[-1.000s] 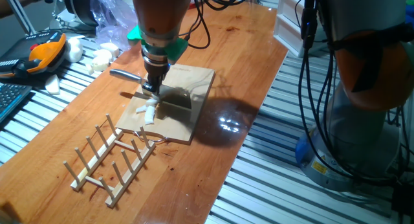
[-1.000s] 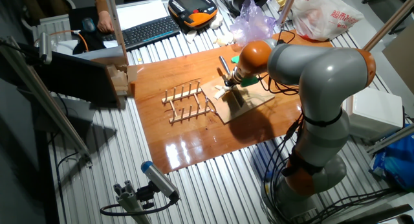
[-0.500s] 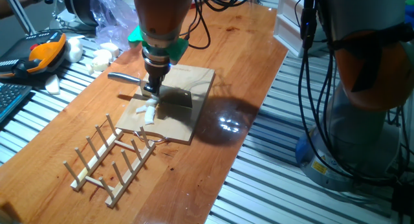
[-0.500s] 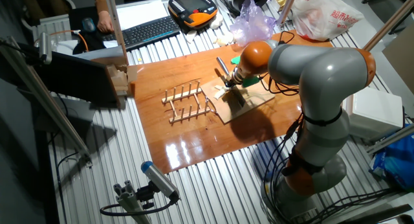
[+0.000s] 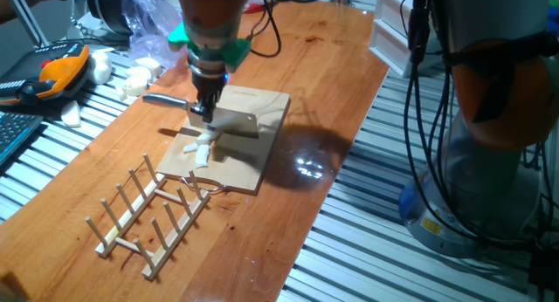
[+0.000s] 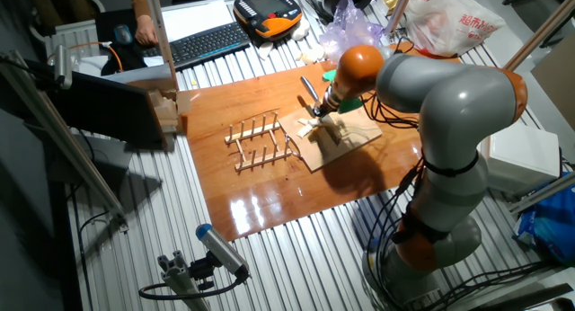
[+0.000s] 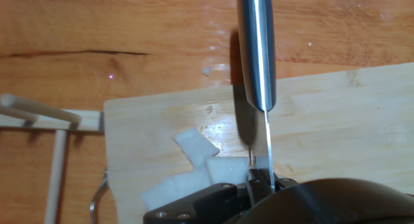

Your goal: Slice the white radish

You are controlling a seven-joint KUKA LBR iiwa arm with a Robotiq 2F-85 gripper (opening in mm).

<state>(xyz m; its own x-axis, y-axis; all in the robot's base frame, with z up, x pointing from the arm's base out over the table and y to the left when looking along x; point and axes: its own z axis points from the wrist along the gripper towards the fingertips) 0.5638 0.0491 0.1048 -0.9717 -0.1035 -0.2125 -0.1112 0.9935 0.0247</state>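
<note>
The jaws sit mostly out of sight under the dark gripper (image 5: 206, 110) body, clamped on a shiny steel knife (image 7: 255, 62) as far as I can tell. The white radish (image 7: 194, 162), pale blocky chunks, lies on the light wooden board (image 7: 336, 120) just beside the blade, its lower pieces cut off by the gripper. Past the board's edge there's a wooden peg rack (image 5: 148, 215) on the glossy tabletop (image 5: 306, 66).

wooden rack (image 5: 150, 213), plastic bag (image 5: 148, 27), keyboard (image 6: 202, 43)

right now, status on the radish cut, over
Gripper shut on knife, blade raised over cutting board. White radish in several pieces on board, beside blade. Wooden rack next to board, clear of blade.
</note>
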